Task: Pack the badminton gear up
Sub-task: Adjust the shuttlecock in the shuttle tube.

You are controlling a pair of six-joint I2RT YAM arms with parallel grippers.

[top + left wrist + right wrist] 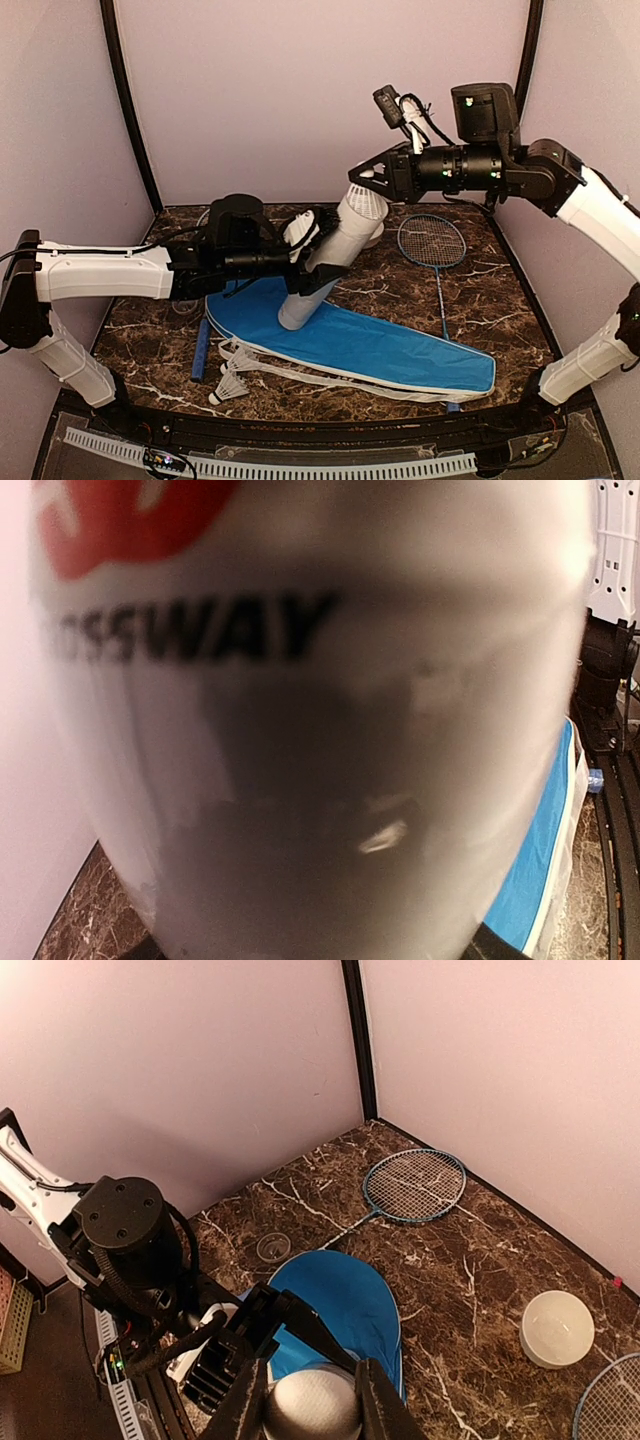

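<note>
Spotted two loose ones at the near left of the tabletop (520, 320): one shuttlecock (232, 388), then a second shuttlecock (233, 353) just behind it, both right by the white trim of the racket cover (380, 345). Found that cover lying flat, slanting from mid-left to near right. Noticed a blue handle (200, 352) just left of it, seemingly part of the left racket (415, 1185), with its head way off by the far left corner. Saw the white tube (335, 245) held up at a tilt over the cover's left end, with the top leaning right. Caught the left jaws clamped round its middle; up close, got nothing but a blurry label. Saw the right jaws at the tube's mouth, pinching what looked like a third shuttlecock (368, 205), though honestly couldn't swear to it. Spotted the right racket (431, 240) beyond, with head far and shaft running near, plus a small white bowl (558, 1328) between the two racket heads.
</note>
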